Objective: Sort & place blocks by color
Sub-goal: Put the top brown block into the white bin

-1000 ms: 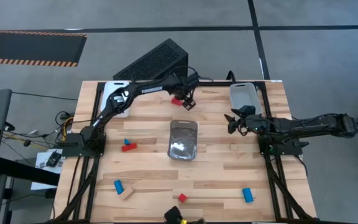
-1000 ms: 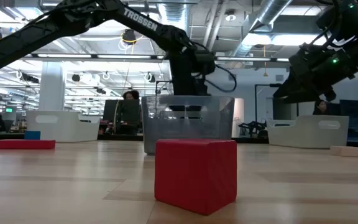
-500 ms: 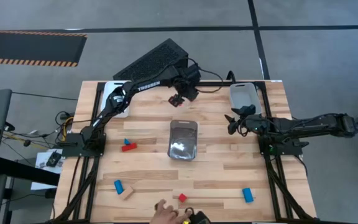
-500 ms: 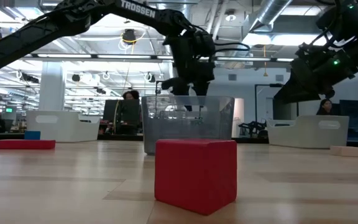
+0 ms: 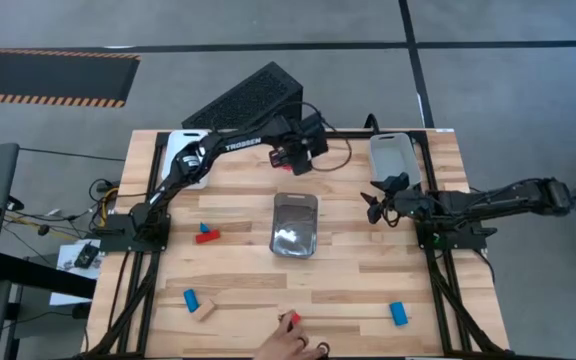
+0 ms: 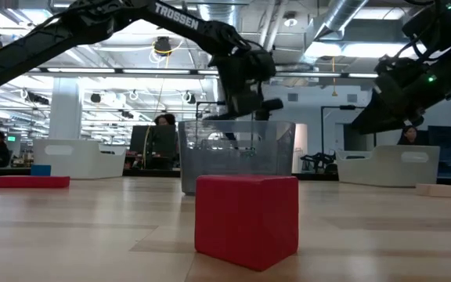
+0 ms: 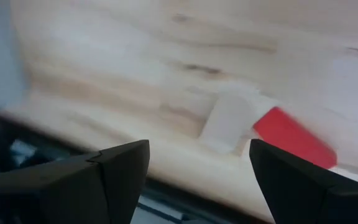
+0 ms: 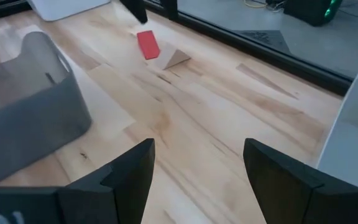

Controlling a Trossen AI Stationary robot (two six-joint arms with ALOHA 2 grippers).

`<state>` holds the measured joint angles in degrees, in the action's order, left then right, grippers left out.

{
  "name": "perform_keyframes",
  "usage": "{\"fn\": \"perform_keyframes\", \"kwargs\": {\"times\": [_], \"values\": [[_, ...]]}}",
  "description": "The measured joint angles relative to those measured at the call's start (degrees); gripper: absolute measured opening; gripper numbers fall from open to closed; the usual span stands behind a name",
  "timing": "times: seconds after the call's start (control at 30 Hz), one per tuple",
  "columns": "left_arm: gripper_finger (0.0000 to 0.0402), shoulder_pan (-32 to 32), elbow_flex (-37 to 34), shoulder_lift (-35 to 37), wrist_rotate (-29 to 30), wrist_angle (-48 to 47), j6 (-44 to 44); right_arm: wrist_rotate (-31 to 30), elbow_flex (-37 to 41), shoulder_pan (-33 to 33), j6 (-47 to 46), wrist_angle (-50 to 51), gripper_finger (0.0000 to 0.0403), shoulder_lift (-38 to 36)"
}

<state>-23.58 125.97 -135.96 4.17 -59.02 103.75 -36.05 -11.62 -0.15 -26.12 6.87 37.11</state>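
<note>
Desk (image 5: pixel 348 290) of pale wood planks carries everything, a clear tray (image 5: pixel 295 224) at its centre and a white tray (image 5: pixel 394 154) near the far right corner. Left gripper (image 5: pixel 298 155) hovers near the far edge, fingers spread and holding nothing; right gripper (image 5: pixel 372 203) hangs beside the white tray, also parted and empty. Blocks lie scattered — a red block (image 5: pixel 290 320) at the near edge beside a person's hand (image 5: pixel 296 345), blue block (image 5: pixel 398 313) near the right corner, another blue block (image 5: pixel 190 299) touching a plain wood block (image 5: pixel 203 310) on the left.
</note>
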Motion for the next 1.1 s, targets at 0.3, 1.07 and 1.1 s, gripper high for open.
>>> {"fn": "perform_keyframes", "kwargs": {"times": [0.3, 1.07, 1.1], "values": [[0.0265, 0.75, -8.26, -0.16, 7.11, 9.88, 8.0, -0.27, 0.0, 1.01, -0.38, 0.0, 0.0272, -0.01], [0.0265, -0.48, -10.79, -0.09, 6.35, 13.83, 14.53, -1.68, 0.0, 0.75, 2.62, -0.04, 0.0272, -0.01], [0.0265, -0.53, -10.79, -0.09, 6.27, 13.81, 14.51, -1.67, 0.0, 0.75, 2.63, -0.02, 0.0272, -0.01]]}}
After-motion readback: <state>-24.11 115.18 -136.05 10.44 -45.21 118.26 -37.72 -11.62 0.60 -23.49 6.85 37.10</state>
